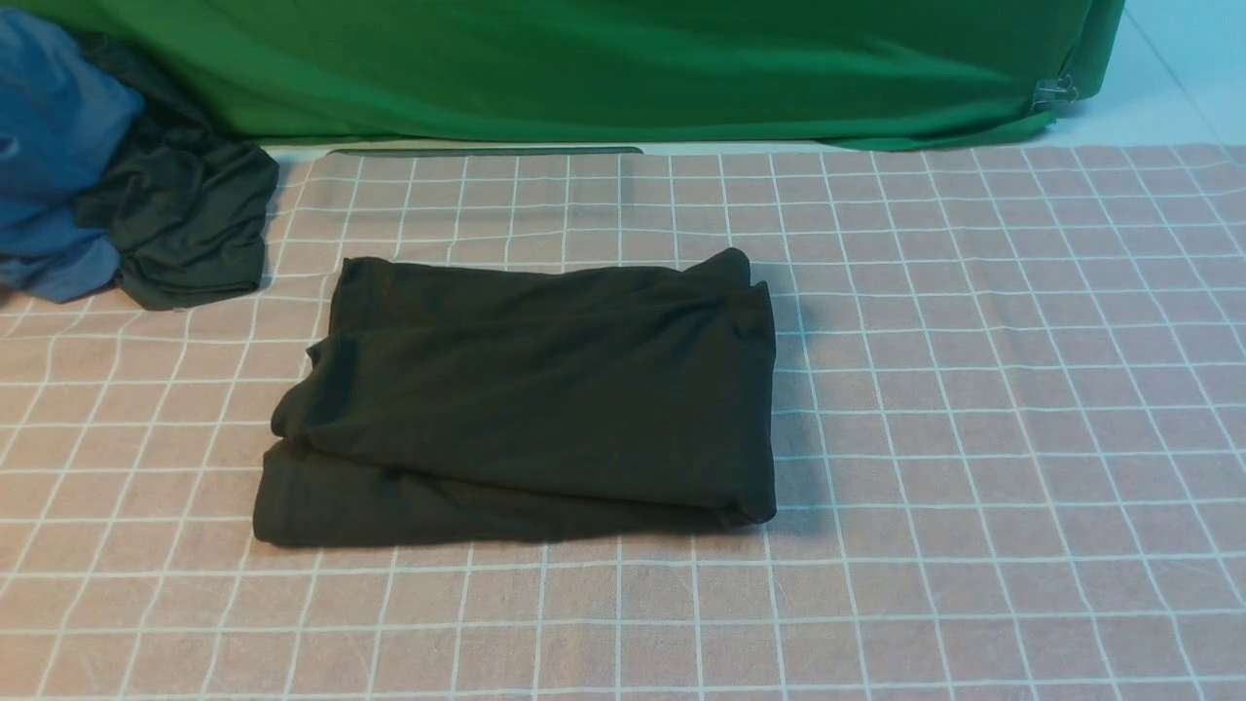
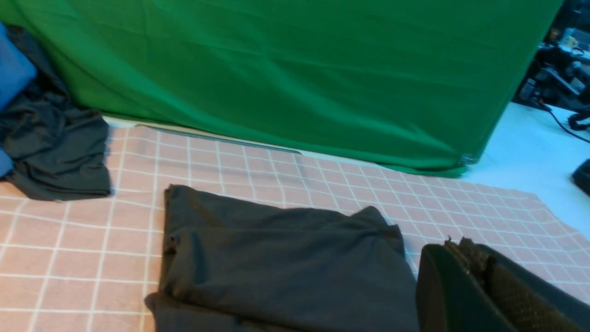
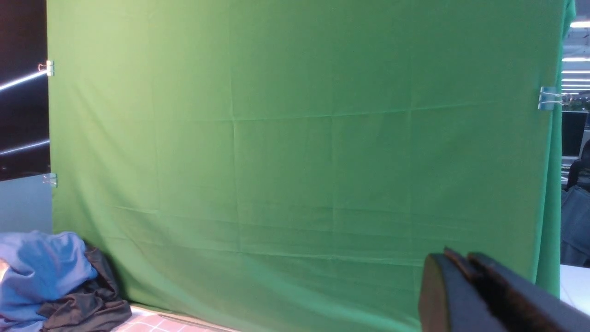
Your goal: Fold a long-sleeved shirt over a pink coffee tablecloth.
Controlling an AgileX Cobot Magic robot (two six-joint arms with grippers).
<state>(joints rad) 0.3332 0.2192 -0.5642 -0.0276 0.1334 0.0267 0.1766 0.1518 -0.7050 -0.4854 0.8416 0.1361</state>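
Observation:
The long-sleeved shirt (image 1: 535, 399) lies folded into a black, roughly rectangular bundle in the middle of the pink coffee tablecloth (image 1: 973, 389). No lettering or label shows on it. Neither arm appears in the front view. In the left wrist view my left gripper (image 2: 454, 244) hangs shut and empty, above the tablecloth (image 2: 258, 161) just off one short edge of the shirt (image 2: 286, 263). In the right wrist view my right gripper (image 3: 456, 256) faces the green backdrop, its fingers together with nothing between them. Only a corner of the tablecloth (image 3: 152, 325) shows there.
A bright green cloth (image 1: 584, 68) hangs along the back edge, held by a metal clip (image 1: 1053, 92). At the far left lie a blue garment (image 1: 49, 146) and a crumpled dark grey-green garment (image 1: 185, 224), which overlaps the tablecloth's corner.

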